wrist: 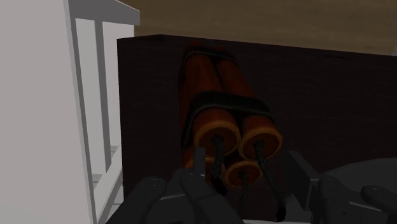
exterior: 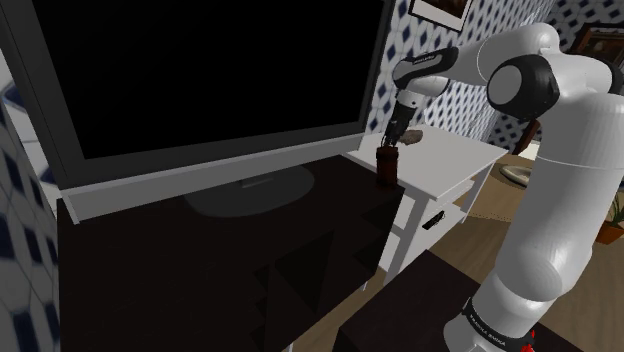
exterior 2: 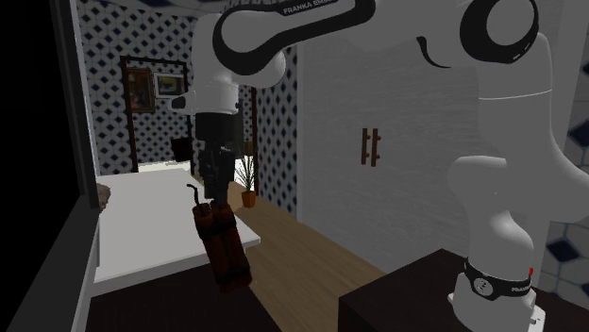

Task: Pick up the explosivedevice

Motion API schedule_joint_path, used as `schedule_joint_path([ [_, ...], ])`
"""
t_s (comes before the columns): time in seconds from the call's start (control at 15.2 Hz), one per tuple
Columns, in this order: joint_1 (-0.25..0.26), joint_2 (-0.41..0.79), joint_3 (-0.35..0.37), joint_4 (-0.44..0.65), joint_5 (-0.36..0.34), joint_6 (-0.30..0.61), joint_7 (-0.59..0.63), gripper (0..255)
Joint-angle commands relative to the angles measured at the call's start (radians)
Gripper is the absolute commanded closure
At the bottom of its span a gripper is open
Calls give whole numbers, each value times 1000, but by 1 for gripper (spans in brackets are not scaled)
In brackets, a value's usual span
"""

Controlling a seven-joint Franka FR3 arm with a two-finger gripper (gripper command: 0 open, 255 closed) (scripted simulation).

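The explosive device is a bundle of four red-brown sticks bound by a dark band, with black fuses at its top. It stands on the dark table, near that table's edge beside the white shelf unit. My gripper comes down on its top end. In the wrist view the stick ends sit between the two fingers, which are still open. In the shoulder view the device stands under the gripper, right of the big screen.
A large black screen on a grey stand takes up the back of the dark table. A white shelf unit stands just past the table's edge, with a small object on it. Beyond lie a wood floor and patterned walls.
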Motion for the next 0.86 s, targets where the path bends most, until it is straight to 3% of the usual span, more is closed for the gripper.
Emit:
schedule_joint_path([
  [0.0, -1, -2, -1, 24, -2, -24, 5, 255],
  [0.79, -8, -6, -6, 154, -11, -156, 26, 255],
])
